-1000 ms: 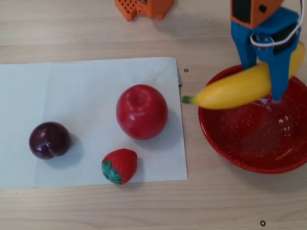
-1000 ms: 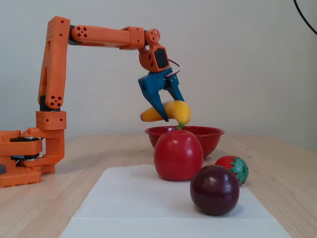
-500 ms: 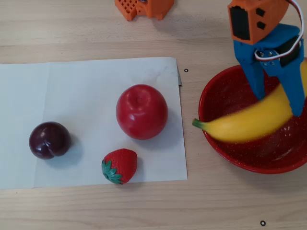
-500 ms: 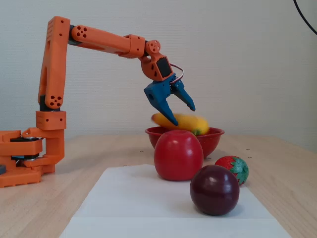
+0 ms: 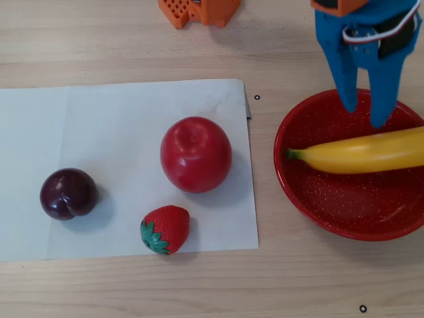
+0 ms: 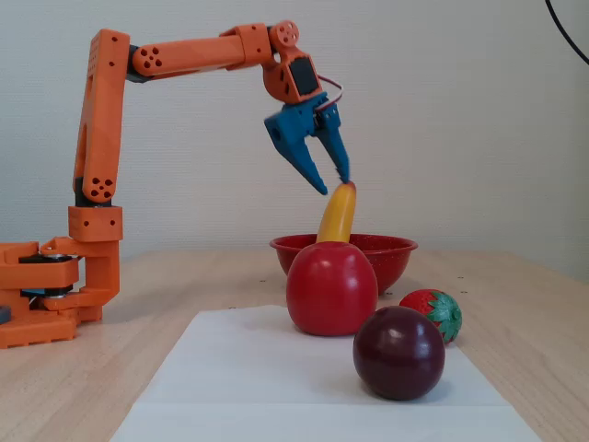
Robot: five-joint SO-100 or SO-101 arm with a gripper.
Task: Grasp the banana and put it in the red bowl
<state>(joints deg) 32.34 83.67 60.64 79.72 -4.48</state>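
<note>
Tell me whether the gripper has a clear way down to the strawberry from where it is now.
Probably yes. The gripper is open and empty above the red bowl, with the banana released inside. The strawberry lies uncovered on the paper; the apple and the plum stand close by.

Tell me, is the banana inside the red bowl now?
Yes. The banana lies across the red bowl, one end sticking up over the rim in the fixed view. The open gripper holds nothing.

You will find no readable text, label, brand, number or sign in either view: nothing is printed on the arm, the fruit, the bowl or the white sheet.
</note>
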